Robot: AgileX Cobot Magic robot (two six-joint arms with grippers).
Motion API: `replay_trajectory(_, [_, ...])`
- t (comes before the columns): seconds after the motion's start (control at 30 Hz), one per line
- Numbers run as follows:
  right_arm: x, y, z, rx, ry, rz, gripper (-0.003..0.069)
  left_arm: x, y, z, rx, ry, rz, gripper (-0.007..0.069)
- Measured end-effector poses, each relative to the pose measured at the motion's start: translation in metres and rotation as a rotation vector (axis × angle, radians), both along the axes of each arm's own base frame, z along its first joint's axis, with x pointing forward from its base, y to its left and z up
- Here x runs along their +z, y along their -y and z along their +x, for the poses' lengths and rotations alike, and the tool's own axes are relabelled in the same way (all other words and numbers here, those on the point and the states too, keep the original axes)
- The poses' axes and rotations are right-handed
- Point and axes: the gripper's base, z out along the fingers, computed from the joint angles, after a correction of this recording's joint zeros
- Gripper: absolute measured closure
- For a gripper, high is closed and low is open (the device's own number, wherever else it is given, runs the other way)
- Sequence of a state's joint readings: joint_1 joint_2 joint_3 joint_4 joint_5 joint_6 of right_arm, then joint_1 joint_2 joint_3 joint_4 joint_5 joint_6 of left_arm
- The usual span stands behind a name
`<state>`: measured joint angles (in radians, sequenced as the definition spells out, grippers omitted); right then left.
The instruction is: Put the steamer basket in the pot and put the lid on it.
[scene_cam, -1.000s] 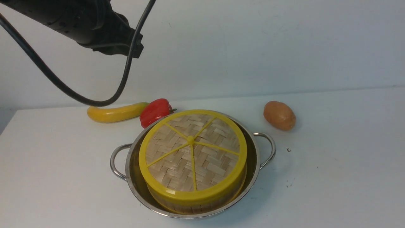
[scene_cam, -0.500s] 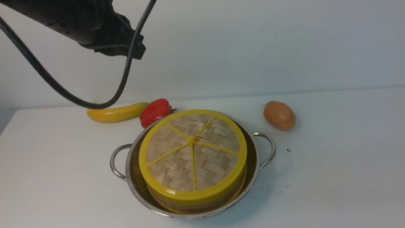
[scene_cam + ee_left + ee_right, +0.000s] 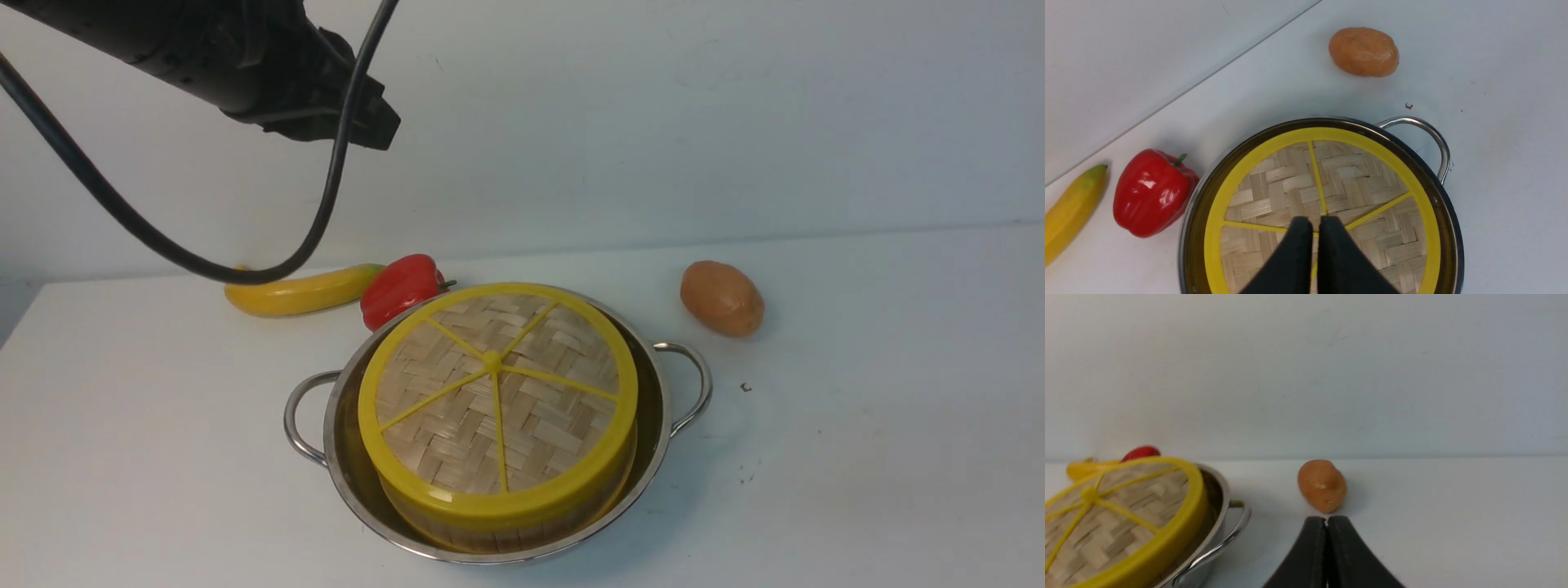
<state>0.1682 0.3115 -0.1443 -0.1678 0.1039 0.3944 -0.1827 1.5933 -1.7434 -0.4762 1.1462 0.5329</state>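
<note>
We judge the task complete: the lid (image 3: 498,392) caps the steamer basket (image 3: 506,527) in the pot (image 3: 657,408), both grippers closed empty, and the right one is moving down.

Yellow banana (image 3: 298,291) upper left of centre on white table (image 3: 857,457), touching red pepper (image 3: 402,289) at its right. Brown potato (image 3: 722,298) right of centre, well apart. Small dark speck (image 3: 744,387) below potato.
</note>
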Motion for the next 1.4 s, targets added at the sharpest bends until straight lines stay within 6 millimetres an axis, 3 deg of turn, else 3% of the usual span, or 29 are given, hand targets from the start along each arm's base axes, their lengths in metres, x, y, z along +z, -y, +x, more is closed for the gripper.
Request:
replay_trajectory(0.23, [-0.005,0.018,-0.018,-0.205,0.037,-0.099,0.0676,0.002,0.004,-0.002,-0.025,-0.016,-0.046,0.0608])
replay_trajectory(0.63, [-0.062,0.027,-0.029,-0.318,-0.153,-0.161,0.0666,0.004,0.009,-0.006,-0.078,-0.033,-0.099,0.0608])
replay_trajectory(0.97, [-0.062,0.028,-0.030,-0.321,-0.145,-0.161,0.0657,0.004,0.011,-0.008,-0.094,-0.046,-0.120,0.0608])
replay_trajectory(1.4, [-0.062,0.028,-0.030,-0.321,-0.145,-0.161,0.0657,0.022,0.027,-0.012,-0.154,-0.055,-0.397,0.0606])
